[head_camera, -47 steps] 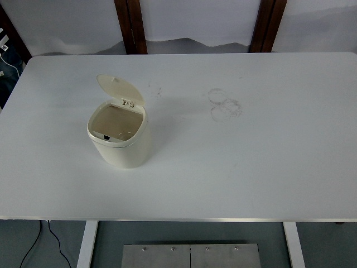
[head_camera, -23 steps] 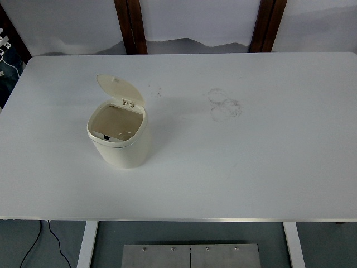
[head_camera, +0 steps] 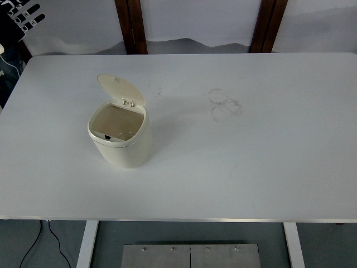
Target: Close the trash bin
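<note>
Standing on the left half of the table (head_camera: 268,167), the bin (head_camera: 120,142) is open, its lid (head_camera: 120,89) tilted up at the far rim. Ring stains (head_camera: 225,104) mark the tabletop well to its right. At the top left corner, off the table, the left hand (head_camera: 22,14) shows; its fingers are open.

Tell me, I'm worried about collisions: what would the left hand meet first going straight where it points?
Likely nothing: the left hand seems aimed up-right, off the table, away from the open trash bin; depth unclear.
</note>
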